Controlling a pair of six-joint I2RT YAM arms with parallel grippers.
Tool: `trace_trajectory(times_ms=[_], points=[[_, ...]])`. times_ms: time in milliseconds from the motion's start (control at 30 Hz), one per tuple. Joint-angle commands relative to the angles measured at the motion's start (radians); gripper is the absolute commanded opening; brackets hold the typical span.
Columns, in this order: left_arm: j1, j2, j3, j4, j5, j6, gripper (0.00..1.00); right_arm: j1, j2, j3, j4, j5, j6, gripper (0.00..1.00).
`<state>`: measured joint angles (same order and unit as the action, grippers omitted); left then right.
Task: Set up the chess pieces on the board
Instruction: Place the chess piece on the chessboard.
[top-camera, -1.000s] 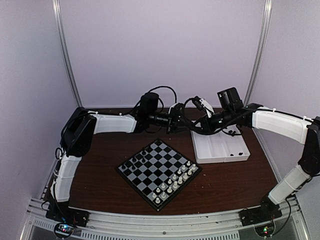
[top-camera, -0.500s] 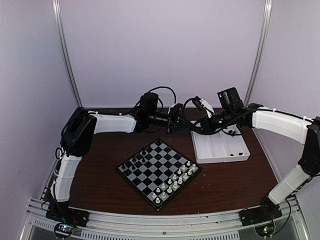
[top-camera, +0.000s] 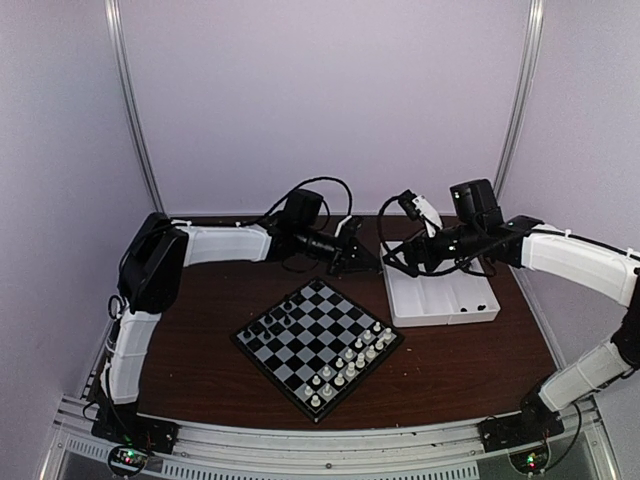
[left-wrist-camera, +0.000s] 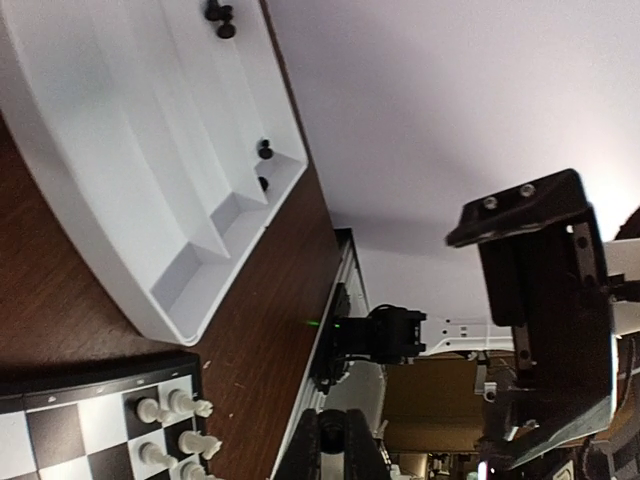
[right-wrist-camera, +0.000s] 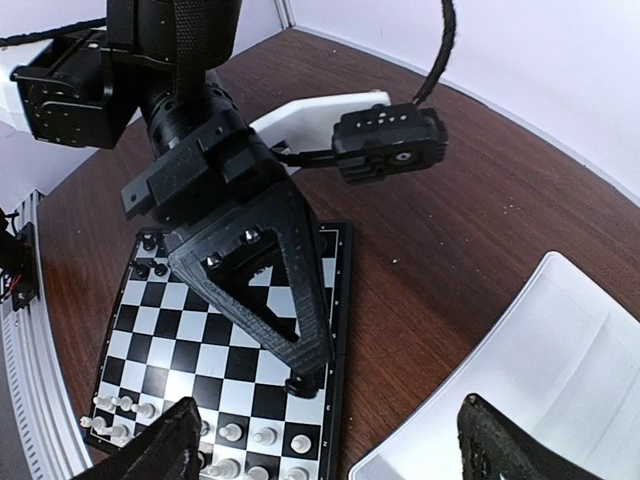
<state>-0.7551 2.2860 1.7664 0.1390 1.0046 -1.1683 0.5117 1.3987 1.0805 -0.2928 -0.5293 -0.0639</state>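
A white tray (left-wrist-camera: 120, 230) fills the view from nine to twelve o'clock, lying on the brown bench (left-wrist-camera: 250, 330). Black pieces (left-wrist-camera: 216, 14) lie in its compartment at twelve, and two more sit near its far corner. At seven o'clock a corner of the board (left-wrist-camera: 55, 440) shows, with white men (left-wrist-camera: 170, 408) standing on it. The right arm's wrist looms dark at four o'clock. An arm base (left-wrist-camera: 385, 335) sits beyond the bench edge.

Black chess pieces (top-camera: 268, 322) too small; types unreadable.
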Motion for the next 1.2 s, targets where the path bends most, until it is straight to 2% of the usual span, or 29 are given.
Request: trace_trajectory(times_ms=[0,100,200,367,533,633,867,1167], points=[[0.009,-0.114,0.080,-0.473,-0.170,0.418,0.00,-0.007,-0.085,-0.069,0.079,0.103,0.022,0.88],[0.004,-0.167,0.098,-0.694,-0.369,0.620,0.00,-0.017,-0.143,-0.128,0.133,0.165,0.048,0.88],[-0.009,-0.232,0.061,-0.792,-0.591,0.781,0.00,-0.030,-0.199,-0.183,0.182,0.227,0.064,0.89],[-0.019,-0.341,-0.081,-0.780,-0.802,0.892,0.00,-0.051,-0.242,-0.253,0.240,0.308,0.130,0.91],[-0.048,-0.417,-0.193,-0.740,-0.945,0.970,0.00,-0.068,-0.185,-0.261,0.218,0.455,0.194,0.93],[-0.088,-0.458,-0.281,-0.671,-1.043,1.004,0.00,-0.093,-0.153,-0.268,0.214,0.487,0.231,1.00],[-0.095,-0.493,-0.419,-0.544,-1.051,0.965,0.00,-0.119,-0.133,-0.315,0.259,0.487,0.242,1.00],[-0.125,-0.505,-0.508,-0.443,-1.104,0.981,0.00,-0.136,-0.129,-0.387,0.353,0.454,0.254,1.00]])
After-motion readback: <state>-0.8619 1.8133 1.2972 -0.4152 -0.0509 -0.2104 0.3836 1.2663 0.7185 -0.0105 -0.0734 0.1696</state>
